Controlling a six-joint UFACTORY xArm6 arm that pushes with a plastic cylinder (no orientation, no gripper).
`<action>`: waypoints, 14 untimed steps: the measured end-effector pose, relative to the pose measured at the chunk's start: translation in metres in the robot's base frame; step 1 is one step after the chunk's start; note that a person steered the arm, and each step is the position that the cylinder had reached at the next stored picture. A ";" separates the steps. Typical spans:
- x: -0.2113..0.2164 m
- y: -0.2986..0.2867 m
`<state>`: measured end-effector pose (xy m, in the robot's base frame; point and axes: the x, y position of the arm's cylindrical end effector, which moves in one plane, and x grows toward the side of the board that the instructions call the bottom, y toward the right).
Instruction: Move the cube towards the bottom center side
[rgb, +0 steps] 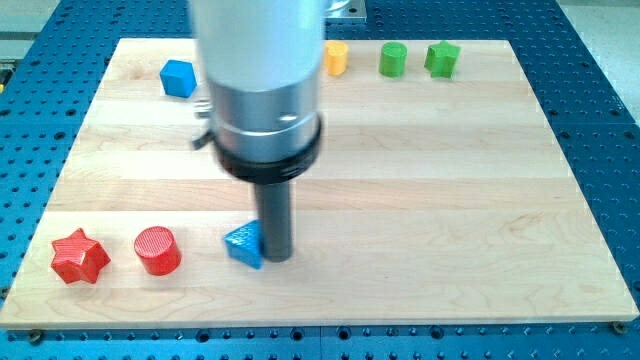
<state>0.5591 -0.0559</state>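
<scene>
The rod's tip (275, 258) touches the blue triangular block (244, 246) just to its left; no gripper to open or close; steady, centred pushing should steer it along the bottom edge.

Seven blocks counted on the counter (420, 200). Two blue: one triangular block (244, 244) near the view's bottom, one many-sided block (178, 77) at the view's upper left. Two red, both at the view's lower left: one star (79, 256), one cylinder (157, 250). Two green at the view's upper right: one cylinder (393, 59), one block (442, 58) of irregular outline, exact shape unclear. One yellow block (336, 57), partly hidden behind the arm, shape not made out. One rod, with a single tip (276, 257).
</scene>
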 end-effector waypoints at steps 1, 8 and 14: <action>0.001 -0.002; -0.243 -0.117; -0.166 -0.144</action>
<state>0.3927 -0.2002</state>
